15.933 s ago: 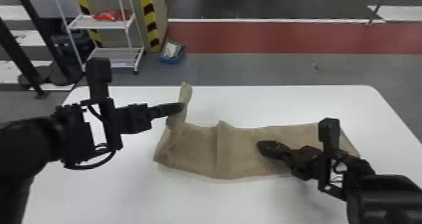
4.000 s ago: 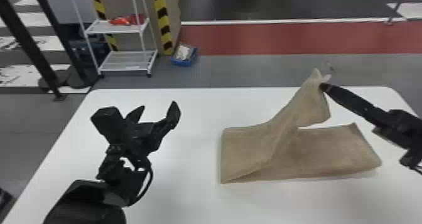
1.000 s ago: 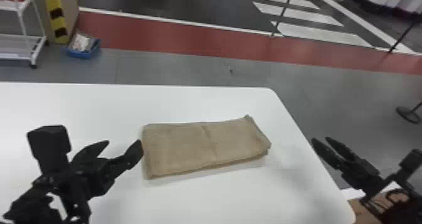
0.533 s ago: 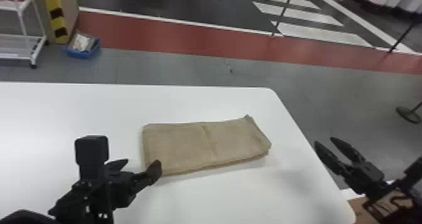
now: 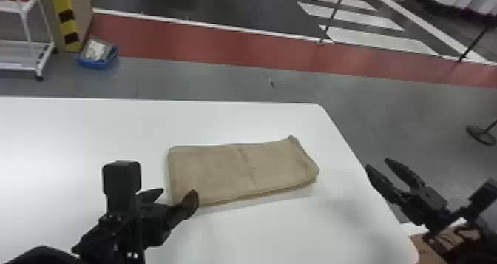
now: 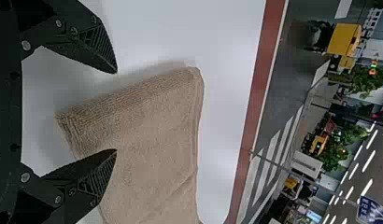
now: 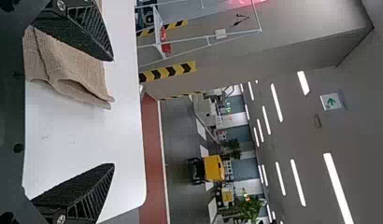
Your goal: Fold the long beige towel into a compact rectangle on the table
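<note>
1. Black and nearest me, my left gripper (image 5: 176, 193) hangs at the towel's near left corner, its fingers held apart. In the left wrist view one finger overlaps the towel's edge; I can't tell whether it touches the cloth.
2. My right gripper (image 5: 377, 163) is off to the towel's right, about at the table's side edge, its fingers spread too.
3. The beige towel (image 5: 222, 167) lies flat on the table, folded into a layered oblong, wider side to side than front to back. Up close I see a coarse, looped weave. A crease runs across its top near the middle, the right end slants, and a small peak sticks out at the far right corner. Layers show along the near edge, a little uneven toward the right.
4. Around the towel, the white table (image 5: 92, 134) gives me its widest room to the left, with a strip beyond the far edge. To the right, the surface ends at a rounded corner and a slanting side.
5. Past the towel and table, grey floor runs back to a red band (image 5: 203, 45); a blue bin (image 5: 97, 63) sits far left of the towel.
</note>
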Tool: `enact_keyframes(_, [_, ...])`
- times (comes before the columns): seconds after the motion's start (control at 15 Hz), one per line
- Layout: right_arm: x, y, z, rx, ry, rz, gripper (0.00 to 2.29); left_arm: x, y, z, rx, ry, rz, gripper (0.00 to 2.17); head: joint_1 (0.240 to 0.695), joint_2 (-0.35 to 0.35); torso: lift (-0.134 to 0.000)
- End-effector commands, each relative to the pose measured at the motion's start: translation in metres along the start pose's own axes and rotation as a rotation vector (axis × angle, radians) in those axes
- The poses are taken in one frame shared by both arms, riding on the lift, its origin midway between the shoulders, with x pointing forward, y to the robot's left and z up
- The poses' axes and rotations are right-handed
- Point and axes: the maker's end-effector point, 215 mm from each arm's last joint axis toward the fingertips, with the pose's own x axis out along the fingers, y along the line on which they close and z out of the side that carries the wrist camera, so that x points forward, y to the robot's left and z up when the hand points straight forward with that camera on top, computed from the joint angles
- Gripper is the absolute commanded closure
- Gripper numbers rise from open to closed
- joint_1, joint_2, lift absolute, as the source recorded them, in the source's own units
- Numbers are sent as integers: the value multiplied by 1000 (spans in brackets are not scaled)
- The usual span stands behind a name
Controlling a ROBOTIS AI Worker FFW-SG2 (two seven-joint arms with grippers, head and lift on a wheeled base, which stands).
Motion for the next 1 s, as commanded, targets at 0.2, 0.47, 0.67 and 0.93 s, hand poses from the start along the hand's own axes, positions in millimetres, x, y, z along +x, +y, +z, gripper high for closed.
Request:
enact_keyframes(0.2, [8, 0, -2, -2, 6, 8, 70, 4, -17, 1, 21, 21, -23, 380, 695, -350, -124])
enact_keyframes(0.47, [10, 1, 0, 3, -1, 12, 73, 6, -15, 1, 45, 26, -4, 424, 695, -350, -124])
enact_keyframes(0.67, [10, 1, 2, 0, -4, 13, 80, 5, -11, 1, 52, 29, 7, 711, 695, -350, -124])
enact_keyframes(0.93, [11, 1, 5, 0, -10, 15, 83, -1, -2, 5, 55, 21, 33, 1359, 695, -350, -124])
